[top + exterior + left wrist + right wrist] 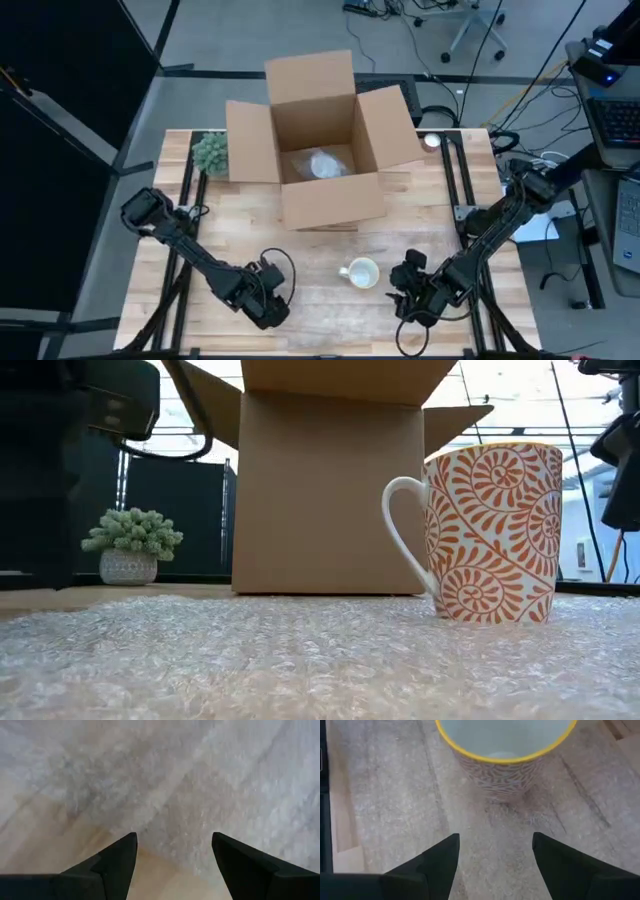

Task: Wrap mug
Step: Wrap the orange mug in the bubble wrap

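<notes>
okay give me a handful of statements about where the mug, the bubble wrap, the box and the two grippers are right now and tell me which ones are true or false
1. The mug stands upright on the bubble wrap. True.
2. The mug sits inside the cardboard box. False: it stands on the table in front of the box.
3. The left gripper is open above the bubble wrap's edge. True.
4. The right gripper is shut on the mug. False: it is open, short of the mug.
5. A small potted plant stands beside the box. True.

Looks like a lab or office: cables trailing over grey floor, swivel chair, keyboard beside the surface.
</notes>
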{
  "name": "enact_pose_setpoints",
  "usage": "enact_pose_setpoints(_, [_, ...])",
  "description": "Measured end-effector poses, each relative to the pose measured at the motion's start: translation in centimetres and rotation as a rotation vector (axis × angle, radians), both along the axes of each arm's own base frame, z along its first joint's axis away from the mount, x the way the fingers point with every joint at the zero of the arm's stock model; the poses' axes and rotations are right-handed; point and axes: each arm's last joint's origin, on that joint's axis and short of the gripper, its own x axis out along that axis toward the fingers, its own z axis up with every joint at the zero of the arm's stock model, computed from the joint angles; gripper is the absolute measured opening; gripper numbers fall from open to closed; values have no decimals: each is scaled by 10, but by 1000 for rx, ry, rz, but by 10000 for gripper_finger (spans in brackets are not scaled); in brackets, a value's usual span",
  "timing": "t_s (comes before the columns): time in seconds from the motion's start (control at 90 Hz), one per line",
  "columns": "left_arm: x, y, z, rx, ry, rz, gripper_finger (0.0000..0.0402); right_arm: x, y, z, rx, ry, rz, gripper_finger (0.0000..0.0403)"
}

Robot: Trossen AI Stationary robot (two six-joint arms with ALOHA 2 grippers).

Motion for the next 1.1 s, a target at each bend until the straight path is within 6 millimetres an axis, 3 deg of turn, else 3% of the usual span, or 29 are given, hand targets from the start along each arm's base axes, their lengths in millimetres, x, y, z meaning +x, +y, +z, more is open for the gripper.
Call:
enact_pose_setpoints(0.211, [10,-6,-27,27,1,-18,245,-2,5,-2,-9,-8,29,235])
enact_pose_setpoints(0.3, [11,-7,-33,38,8,-18,227,-3,6,-2,-17,-16,35,235])
enact_pose_setpoints(0.389, [11,-7,-34,54,1,-13,180,-1,5,-1,-62,-51,41,235])
enact_pose_setpoints(0.578, [10,-7,-30,64,-14,-17,30,0,5,0,-113,-58,89,235])
enact_pose_setpoints(0.644, [9,-6,-25,79,-50,-3,10,0,5,0,-115,-58,92,235])
enact_pose_setpoints(0.722, [10,-6,-15,126,-99,-9,10,0,5,0,-130,-73,83,235])
enact_pose_setpoints(1.1, [43,-18,79,287,-433,-228,0,3,4,3,-223,-149,90,235])
